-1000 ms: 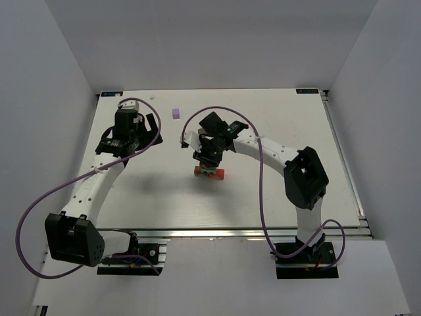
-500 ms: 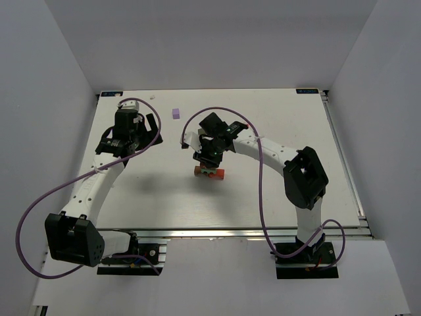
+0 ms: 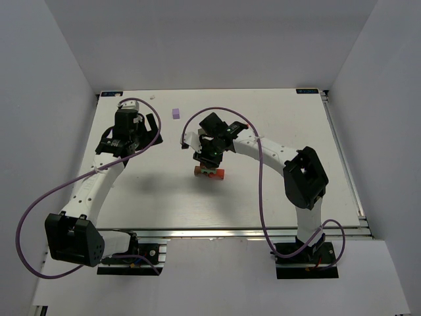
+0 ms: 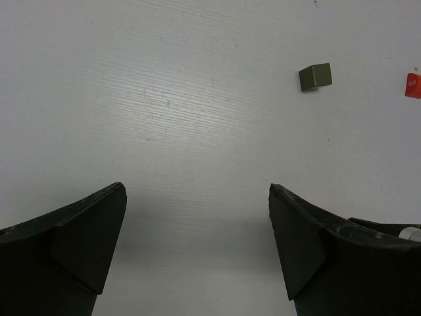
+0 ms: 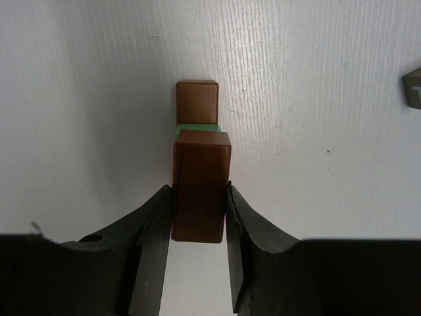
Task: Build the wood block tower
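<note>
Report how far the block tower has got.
Done: a low tower of brown, green and red pieces is stacked. In hand: the right gripper is shut on a brown bar over the green piece. Left: a lilac cube and a dark cube lie loose; the left gripper is open.

The brown rectangular wooden block [image 5: 200,187] looks smoothly painted, satin. The white tabletop [image 4: 184,112] is matt, finely ridged. The black plastic fingers [image 5: 148,243] are matt.
</note>
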Action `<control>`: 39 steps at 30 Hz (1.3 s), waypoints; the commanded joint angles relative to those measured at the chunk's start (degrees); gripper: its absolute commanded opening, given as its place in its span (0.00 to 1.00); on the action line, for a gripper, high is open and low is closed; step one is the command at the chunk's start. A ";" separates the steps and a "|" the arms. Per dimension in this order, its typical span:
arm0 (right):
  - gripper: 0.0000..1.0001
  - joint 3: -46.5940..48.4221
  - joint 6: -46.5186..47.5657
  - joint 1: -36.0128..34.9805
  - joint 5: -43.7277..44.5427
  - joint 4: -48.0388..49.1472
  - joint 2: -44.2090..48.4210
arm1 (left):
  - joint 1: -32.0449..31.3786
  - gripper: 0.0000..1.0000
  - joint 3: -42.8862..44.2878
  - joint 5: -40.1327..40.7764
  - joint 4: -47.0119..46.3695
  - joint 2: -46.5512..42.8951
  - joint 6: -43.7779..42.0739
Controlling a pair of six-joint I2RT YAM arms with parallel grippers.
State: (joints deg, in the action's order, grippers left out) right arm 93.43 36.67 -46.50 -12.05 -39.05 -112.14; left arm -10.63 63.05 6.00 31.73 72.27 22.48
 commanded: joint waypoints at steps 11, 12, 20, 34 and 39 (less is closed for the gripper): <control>0.35 -1.58 2.01 0.18 -1.04 -0.59 1.83 | -0.09 0.98 1.55 -0.11 -0.08 -0.99 -0.51; 0.35 -1.84 2.09 0.18 -0.95 -0.42 2.01 | 0.00 0.98 1.55 -0.11 -0.08 -0.99 -0.42; 0.35 -1.67 2.36 0.18 -0.43 -0.41 2.01 | 0.00 0.98 1.55 -0.29 -0.17 -0.81 -0.42; 0.46 -1.85 3.15 0.18 -0.52 -1.03 1.92 | -0.09 0.98 1.55 -0.37 -0.26 -0.73 -0.51; 0.50 -1.85 3.06 0.27 -0.43 -0.94 2.36 | 0.00 0.98 1.55 -0.55 -0.26 -0.73 -0.59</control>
State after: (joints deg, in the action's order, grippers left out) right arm 91.96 39.27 -46.50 -12.14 -39.55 -111.79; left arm -10.61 63.05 5.98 31.73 72.31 22.48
